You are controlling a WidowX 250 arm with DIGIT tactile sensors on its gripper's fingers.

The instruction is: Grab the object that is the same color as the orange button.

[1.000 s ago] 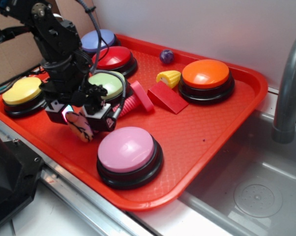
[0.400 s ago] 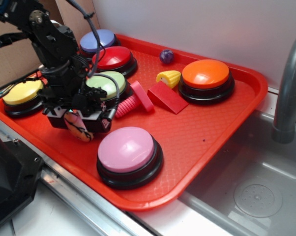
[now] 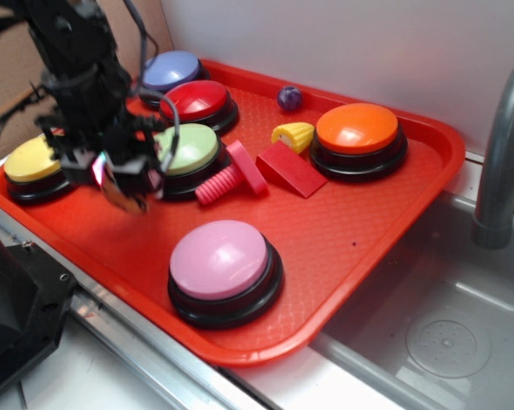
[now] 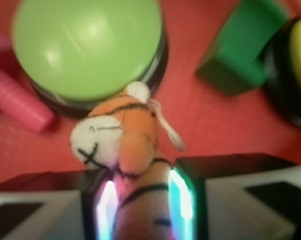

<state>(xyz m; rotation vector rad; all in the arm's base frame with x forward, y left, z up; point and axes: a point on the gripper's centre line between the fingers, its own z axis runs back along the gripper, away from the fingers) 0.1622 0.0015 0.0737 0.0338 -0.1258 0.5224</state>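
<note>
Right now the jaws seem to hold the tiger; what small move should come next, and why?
Probably a short, slow lift straight up. In the wrist view the plush tiger sits pinched between the jaws, its head hanging close to the green button. The exterior view is blurred, so how far it has cleared the tray is unclear.

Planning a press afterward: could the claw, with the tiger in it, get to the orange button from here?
Probably yes. The claw grips the tiger above the tray; the orange button is uncovered from above.

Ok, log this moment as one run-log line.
phase: lifting | claw: shut on tiger toy | toy: off the tray, beside green button | orange button: untouched
</note>
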